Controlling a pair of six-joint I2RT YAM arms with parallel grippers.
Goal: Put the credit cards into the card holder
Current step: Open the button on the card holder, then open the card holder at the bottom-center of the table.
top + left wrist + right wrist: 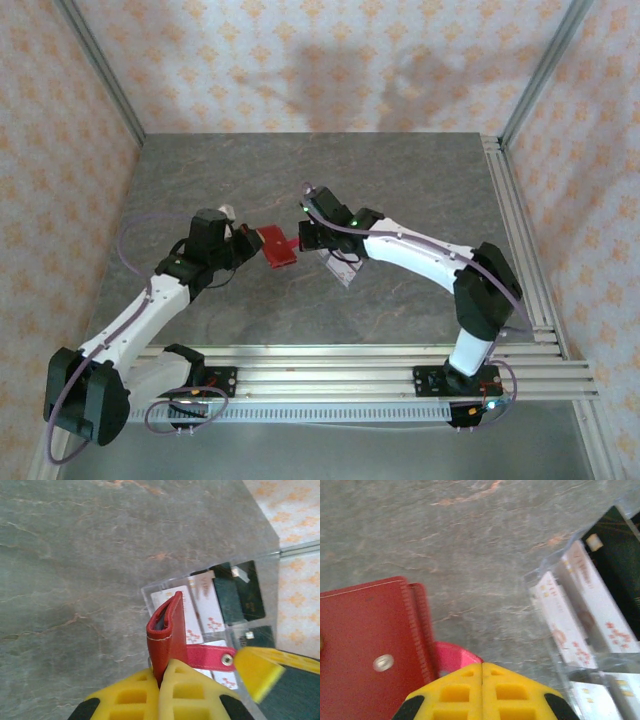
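The card holder (pixel 281 247), a small red folded wallet, hangs above the table between both grippers. My left gripper (pixel 161 674) is shut on its lower edge, and the wallet (pixel 166 627) stands up from the yellow fingers with its fold slightly parted. Its snap tab (pixel 210 656) stretches right to my right gripper (pixel 301 239). In the right wrist view that gripper (pixel 482 665) is shut on the pink-red tab (pixel 454 658), beside the wallet's face (pixel 365 635). The credit cards (pixel 192 615), pale with pinkish marks, lie in a clear tray; they also show as pale cards (pixel 570 625) on the right.
The clear plastic tray (pixel 341 266) with black cards (pixel 240 597) lies on the grey stone table just under and right of the right gripper. Aluminium rails (pixel 350 365) run along the near edge and the right side. Patterned walls enclose the table.
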